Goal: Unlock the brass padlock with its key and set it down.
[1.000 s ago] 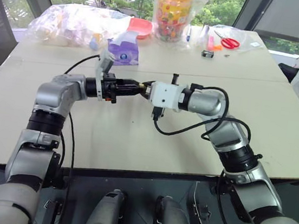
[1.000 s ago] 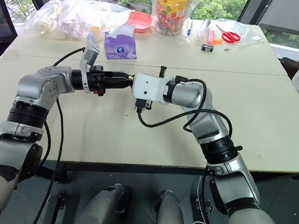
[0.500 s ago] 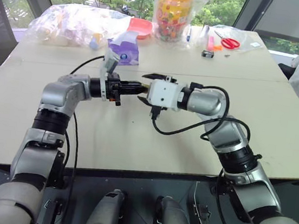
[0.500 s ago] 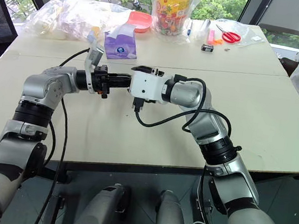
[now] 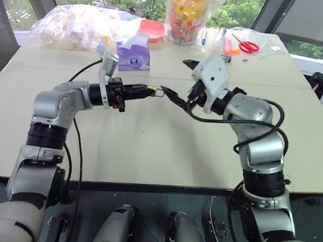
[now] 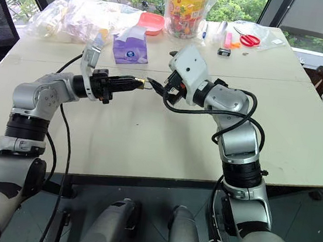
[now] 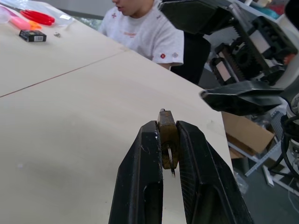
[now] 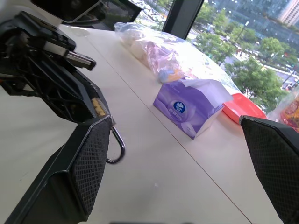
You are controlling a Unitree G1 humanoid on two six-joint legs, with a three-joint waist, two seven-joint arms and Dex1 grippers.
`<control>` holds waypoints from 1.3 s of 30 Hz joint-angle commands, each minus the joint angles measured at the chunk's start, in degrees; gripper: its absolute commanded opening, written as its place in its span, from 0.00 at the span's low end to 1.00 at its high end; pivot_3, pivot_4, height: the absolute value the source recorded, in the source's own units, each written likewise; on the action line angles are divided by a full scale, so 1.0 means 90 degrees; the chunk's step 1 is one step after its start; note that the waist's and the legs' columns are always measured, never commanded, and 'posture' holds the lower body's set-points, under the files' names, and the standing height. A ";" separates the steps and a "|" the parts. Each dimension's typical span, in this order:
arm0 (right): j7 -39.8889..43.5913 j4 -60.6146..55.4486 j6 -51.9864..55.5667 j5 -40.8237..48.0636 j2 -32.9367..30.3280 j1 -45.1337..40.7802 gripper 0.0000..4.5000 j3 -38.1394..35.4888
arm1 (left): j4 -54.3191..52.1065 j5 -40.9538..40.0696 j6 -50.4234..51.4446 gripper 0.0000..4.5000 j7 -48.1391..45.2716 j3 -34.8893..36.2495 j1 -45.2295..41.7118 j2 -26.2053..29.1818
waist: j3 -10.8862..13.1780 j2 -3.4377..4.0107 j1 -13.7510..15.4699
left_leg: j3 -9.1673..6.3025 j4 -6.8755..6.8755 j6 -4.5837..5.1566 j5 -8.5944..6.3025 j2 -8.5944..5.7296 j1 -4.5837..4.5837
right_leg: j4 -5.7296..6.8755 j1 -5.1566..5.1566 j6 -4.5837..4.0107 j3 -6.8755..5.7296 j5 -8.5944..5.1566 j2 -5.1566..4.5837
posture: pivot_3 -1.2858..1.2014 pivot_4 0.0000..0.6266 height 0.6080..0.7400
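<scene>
two grippers meet midair: left gripper [image 5: 143, 91] pinches brass padlock [image 7: 167, 135], right gripper [image 6: 162, 73] gapes wide beside the padlock.

Brass padlock [image 7: 167, 135], black fingers [image 7: 140, 186], purple tissue pack [image 8: 191, 106], red scissors [image 5: 248, 46]

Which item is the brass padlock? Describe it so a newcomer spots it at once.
Start at the long beige table and find the two robot arms meeting above its middle. The left gripper has its jaws shut on the small yellowish-brass rectangular padlock with a thin silver shackle. It is held in the air, unlike the purple tissue pack and red scissors lying farther back.
</scene>
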 commanded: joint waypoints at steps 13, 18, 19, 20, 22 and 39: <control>-0.0018 0.0505 -0.0438 0.0147 -0.0233 -0.0215 1.00 0.0232 | -0.0832 -0.0524 0.0100 0.00 -0.0128 0.0124 0.0078 0.0159 | 0.0000 0.0000 -0.0015 | 0.0001 -0.0005 0.0000 0.0000 0.0000 -0.0002 | -0.0003 -0.0002 0.0000 0.0000 0.0000 0.0000 | 0.52 0.24 1.00; 0.0171 0.0527 -0.0445 0.0280 -0.0322 -0.0200 1.00 0.0298 | -0.0838 -0.0497 0.0009 0.00 -0.0193 0.0080 0.0053 0.0226 | 0.0000 0.0000 -0.0009 | 0.0001 -0.0005 0.0000 0.0000 0.0000 -0.0002 | -0.0004 -0.0001 -0.0001 0.0000 -0.0001 0.0001 | 0.52 0.24 1.00; 0.0186 0.0524 -0.0446 0.0286 -0.0334 -0.0196 1.00 0.0305 | -0.0808 -0.0475 -0.0013 0.00 -0.0195 0.0071 0.0042 0.0229 | 0.0000 0.0000 -0.0008 | 0.0001 -0.0005 0.0001 0.0000 0.0000 -0.0002 | -0.0005 -0.0001 -0.0005 0.0000 -0.0004 0.0000 | 0.52 0.24 1.00; 0.0189 0.0521 -0.0438 0.0296 -0.0344 -0.0193 1.00 0.0303 | -0.0774 -0.0438 -0.0051 0.00 -0.0202 0.0052 0.0040 0.0233 | 0.0000 0.0000 -0.0008 | 0.0001 -0.0005 0.0001 0.0000 0.0000 -0.0002 | -0.0007 0.0000 -0.0006 0.0000 -0.0004 0.0000 | 0.52 0.24 1.00; 0.0160 0.0507 -0.0418 0.0291 -0.0382 -0.0171 1.00 0.0287 | -0.0714 -0.0374 -0.0113 0.00 -0.0204 0.0014 0.0048 0.0231 | 0.0000 0.0000 -0.0010 | 0.0001 -0.0005 0.0001 0.0000 0.0000 -0.0002 | -0.0008 0.0000 -0.0006 0.0000 -0.0004 0.0000 | 0.52 0.24 1.00; 0.0387 -0.1554 0.3331 0.0848 -0.2115 0.1069 1.00 -0.0432 | 0.1223 0.0315 -0.0293 0.00 0.0699 -0.0643 -0.0267 -0.1228 | 0.0000 0.0000 0.0142 | 0.0006 -0.0001 0.0022 -0.0013 -0.0001 -0.0015 | -0.0063 0.0016 -0.0004 -0.0003 -0.0003 -0.0006 | 0.52 0.24 1.00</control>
